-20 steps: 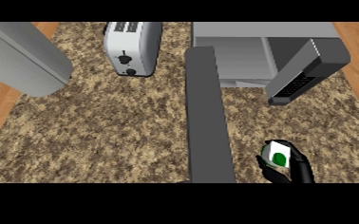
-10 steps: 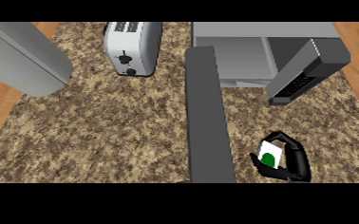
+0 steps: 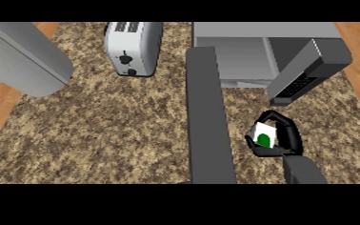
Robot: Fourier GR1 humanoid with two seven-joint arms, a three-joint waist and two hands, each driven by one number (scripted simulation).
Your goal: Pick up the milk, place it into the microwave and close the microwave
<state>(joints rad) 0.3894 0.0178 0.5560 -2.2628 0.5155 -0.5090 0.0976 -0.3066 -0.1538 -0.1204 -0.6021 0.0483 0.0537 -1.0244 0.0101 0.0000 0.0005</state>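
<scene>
Milk carton (image 3: pixel 265 136): white with a green mark, held in the right hand (image 3: pixel 285 138), whose black fingers and thumb curl round it from both sides. Carton sits at lower right of the head view, over the speckled worktop (image 3: pixel 119 124), near the front of the microwave (image 3: pixel 260 52) and just below its keypad panel (image 3: pixel 304 74). Microwave cavity is open, with the door swung out from the left side, left of the hand. The long dark grey door (image 3: pixel 207 119) runs up the middle of the view to the microwave's left front. Toaster (image 3: pixel 134 47) stands at upper centre-left. A grey slab (image 3: pixel 32 59) lies at the left edge.
</scene>
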